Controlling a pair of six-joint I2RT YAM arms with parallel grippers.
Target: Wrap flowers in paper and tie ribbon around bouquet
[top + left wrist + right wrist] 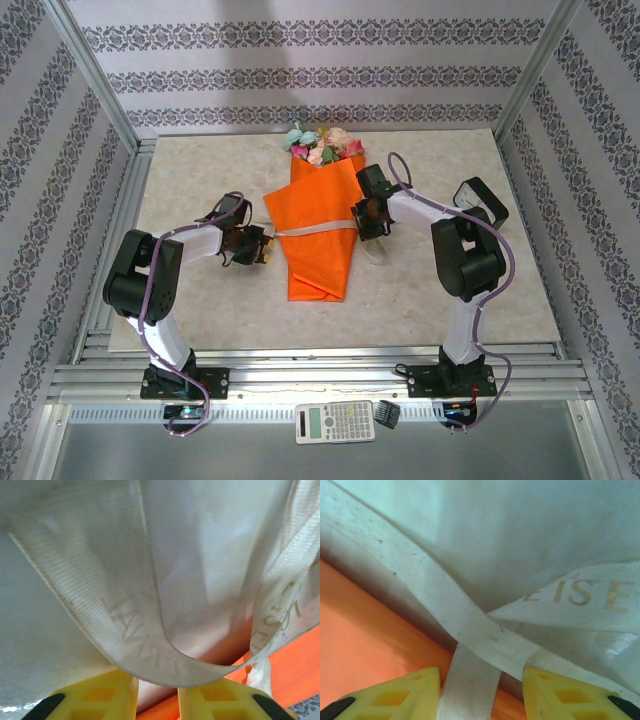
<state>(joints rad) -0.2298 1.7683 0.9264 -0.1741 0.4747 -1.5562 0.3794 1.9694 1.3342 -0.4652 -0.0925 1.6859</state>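
The bouquet (pixel 315 235) lies on the table as an orange paper cone, its narrow end towards me. The flowers (pixel 320 143) stick out of its wide far end. The beige ribbon (pixel 312 230) crosses the cone's middle. My left gripper (pixel 258 246) sits at the cone's left edge. In the left wrist view a ribbon loop (pixel 150 655) drapes over its yellow fingertips (pixel 120 690), which stand a narrow gap apart over paper (pixel 300 665). My right gripper (pixel 368 215) is at the cone's right edge, open, and a ribbon strand (pixel 470 690) runs loosely between its fingers (pixel 555 690).
The table (pixel 200 310) is fenced by aluminium posts and patterned walls on three sides. A calculator (pixel 334 421) and a small black object (pixel 388 413) lie on the near rail between the arm bases.
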